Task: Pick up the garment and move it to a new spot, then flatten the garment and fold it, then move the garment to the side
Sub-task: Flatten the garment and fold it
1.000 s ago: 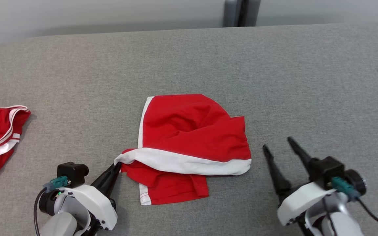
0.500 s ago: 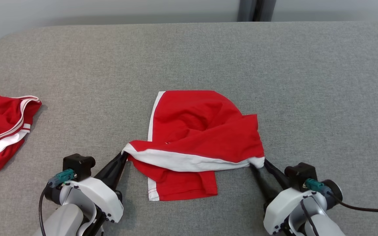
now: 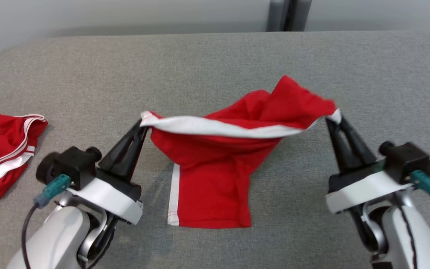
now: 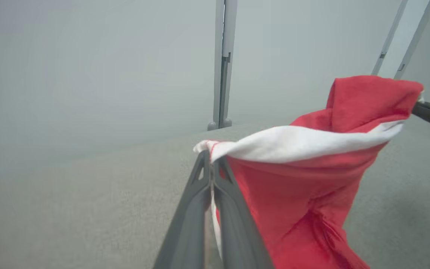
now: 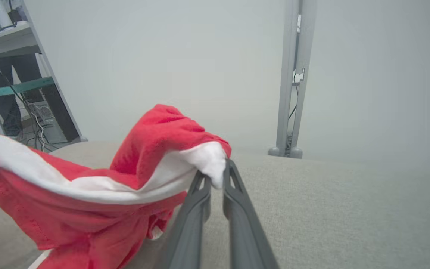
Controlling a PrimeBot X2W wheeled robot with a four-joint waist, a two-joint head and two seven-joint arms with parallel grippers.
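Observation:
The garment (image 3: 215,164) is red with a white band and a white side stripe. It hangs stretched between both grippers above the grey table (image 3: 215,59), its lower part still resting on the cloth surface. My left gripper (image 3: 143,123) is shut on the white band's left end (image 4: 209,147). My right gripper (image 3: 333,120) is shut on the band's right end (image 5: 215,168). In the left wrist view the garment (image 4: 304,186) hangs to the right of my fingers (image 4: 200,209). In the right wrist view it (image 5: 88,201) droops to the left of them.
A second red garment with white stripes (image 3: 2,153) lies crumpled at the table's left edge. A grey post (image 3: 287,15) stands behind the table's far edge. A desk with cables and a person's legs (image 5: 9,101) show at the far left of the right wrist view.
The right gripper reached the band's right corner and closed on it. Both grippers then rose, lifting the band off the table. The head camera shifted slightly.

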